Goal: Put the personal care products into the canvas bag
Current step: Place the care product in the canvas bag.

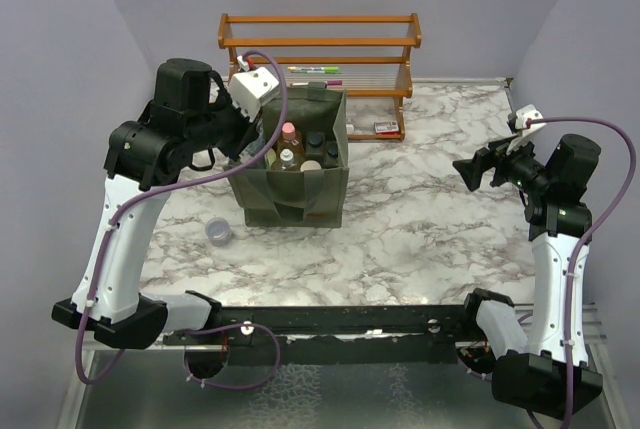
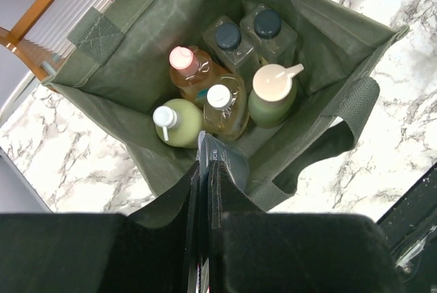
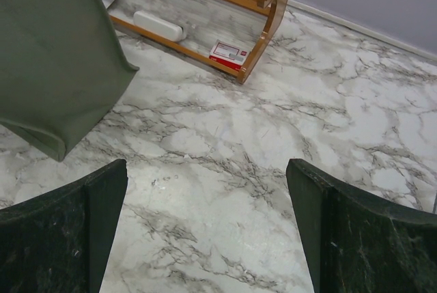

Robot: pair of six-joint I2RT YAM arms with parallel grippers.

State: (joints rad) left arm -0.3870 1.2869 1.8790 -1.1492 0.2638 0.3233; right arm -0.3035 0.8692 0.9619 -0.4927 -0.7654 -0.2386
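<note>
The canvas bag stands open, left of centre in the top view, on the table just in front of the wooden rack. From my left wrist view, six bottles stand upright inside: the pale green bottle, the orange bottle, the amber bottle, the green pump bottle and two clear bottles at the back. My left end effector is pinched almost closed on the grey pouch above the bag's near rim; the fingers hide most of the pouch. At the right of the top view, my right end effector is spread wide and holds nothing, over bare marble. A lavender cup sits lower left of the bag.
</note>
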